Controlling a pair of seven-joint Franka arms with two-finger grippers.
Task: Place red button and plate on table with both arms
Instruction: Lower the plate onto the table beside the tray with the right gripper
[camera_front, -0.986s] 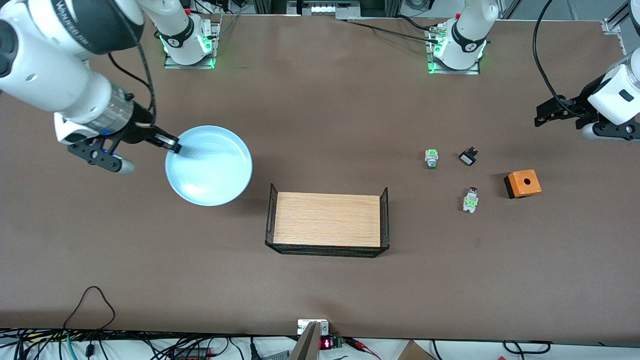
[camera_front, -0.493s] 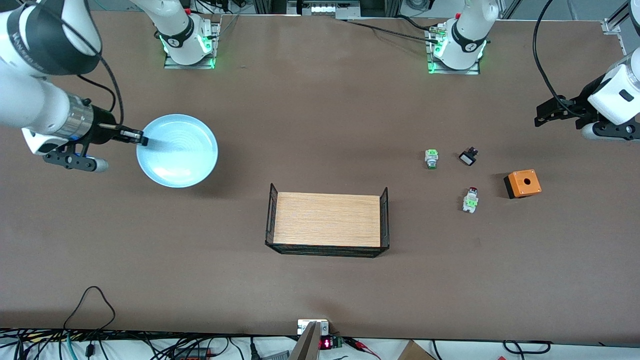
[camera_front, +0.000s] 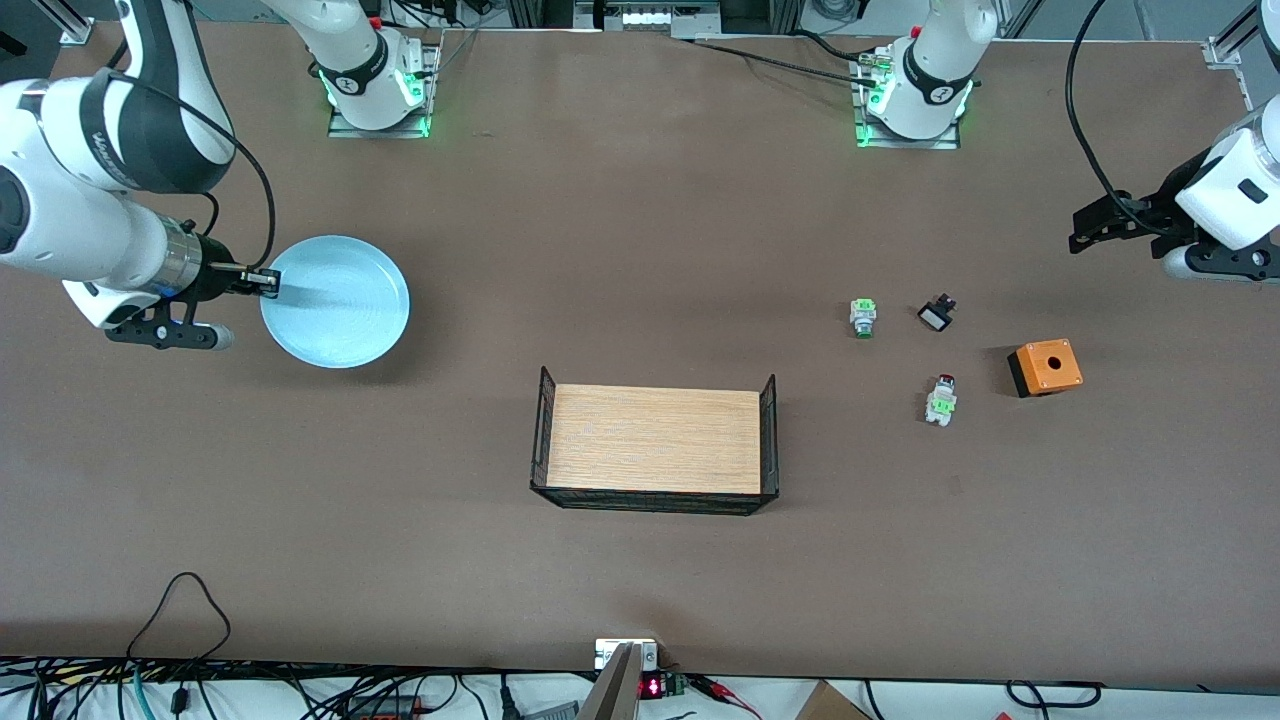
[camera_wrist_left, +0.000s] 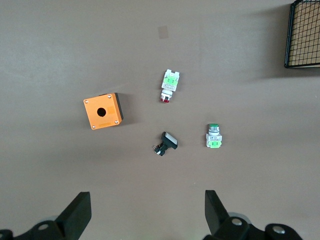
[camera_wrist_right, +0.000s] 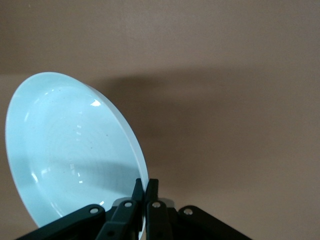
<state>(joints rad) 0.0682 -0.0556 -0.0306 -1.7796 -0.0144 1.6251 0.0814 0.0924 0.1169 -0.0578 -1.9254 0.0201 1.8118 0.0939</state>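
Note:
My right gripper (camera_front: 270, 285) is shut on the rim of the pale-blue plate (camera_front: 337, 300), at the right arm's end of the brown table (camera_front: 640, 200). In the right wrist view the fingers (camera_wrist_right: 146, 188) pinch the plate's (camera_wrist_right: 70, 150) rim; I cannot tell if the plate touches the table. The red button (camera_front: 941, 399) lies on the table beside the orange box (camera_front: 1045, 366); it also shows in the left wrist view (camera_wrist_left: 169, 85). My left gripper (camera_front: 1085, 232) is open and empty, up over the left arm's end of the table, and waits.
A wooden tray with black wire ends (camera_front: 655, 442) stands mid-table. A green-capped switch (camera_front: 863, 317) and a small black part (camera_front: 936, 315) lie near the red button, farther from the front camera. Cables run along the table's near edge.
My right gripper has carried the plate away from the tray toward the right arm's end of the table and lower. The left arm has not moved.

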